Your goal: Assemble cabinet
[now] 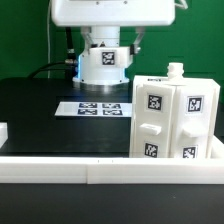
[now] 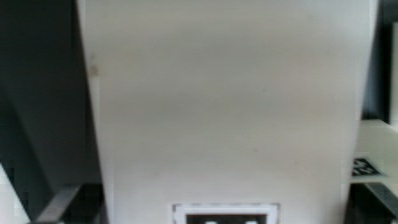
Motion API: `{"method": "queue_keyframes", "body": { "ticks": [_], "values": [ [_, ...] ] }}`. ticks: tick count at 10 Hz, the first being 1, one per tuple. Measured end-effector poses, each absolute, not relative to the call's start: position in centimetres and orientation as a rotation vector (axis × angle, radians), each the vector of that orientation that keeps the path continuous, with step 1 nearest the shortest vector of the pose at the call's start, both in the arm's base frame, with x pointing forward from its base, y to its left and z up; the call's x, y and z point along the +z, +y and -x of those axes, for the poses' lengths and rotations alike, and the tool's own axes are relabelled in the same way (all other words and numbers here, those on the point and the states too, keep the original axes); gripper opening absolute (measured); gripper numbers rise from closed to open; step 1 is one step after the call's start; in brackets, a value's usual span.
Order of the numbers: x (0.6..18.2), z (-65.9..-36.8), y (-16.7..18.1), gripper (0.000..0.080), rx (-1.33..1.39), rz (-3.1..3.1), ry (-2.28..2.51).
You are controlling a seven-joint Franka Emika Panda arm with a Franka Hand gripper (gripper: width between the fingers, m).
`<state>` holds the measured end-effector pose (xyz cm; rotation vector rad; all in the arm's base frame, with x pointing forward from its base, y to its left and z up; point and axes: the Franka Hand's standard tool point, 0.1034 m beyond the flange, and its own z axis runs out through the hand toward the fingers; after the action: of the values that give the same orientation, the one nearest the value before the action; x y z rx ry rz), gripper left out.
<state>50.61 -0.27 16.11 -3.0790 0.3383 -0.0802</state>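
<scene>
A black tabletop (image 1: 35, 112) with a white rim (image 1: 100, 166) along its near edge fills the scene, and the marker board (image 1: 100, 108) lies flat at its middle. The cabinet (image 1: 176, 115) stands upright at the exterior view's right, near the rim and well apart from the arm. The gripper (image 1: 103, 70) hangs at the far side, behind the marker board. A white panel (image 2: 214, 110) fills the wrist view, and the fingers are pinching it. The step in hand looks like bringing this panel to the cabinet. The next move would call for travel rightward and nearer, with the panel squared to the cabinet.
</scene>
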Motion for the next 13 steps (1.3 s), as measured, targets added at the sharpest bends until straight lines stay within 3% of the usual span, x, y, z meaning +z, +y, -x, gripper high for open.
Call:
{"method": "queue_keyframes", "body": {
  "ticks": [4, 10, 13],
  "values": [
    [18.9, -54.5, 4.3, 0.0560, -0.067, 3.055, 0.427],
    [18.4, -54.9, 4.0, 0.0560, -0.075, 3.067, 0.356],
    [18.4, -56.9, 5.1, 0.0560, -0.086, 3.073, 0.307]
  ]
}}
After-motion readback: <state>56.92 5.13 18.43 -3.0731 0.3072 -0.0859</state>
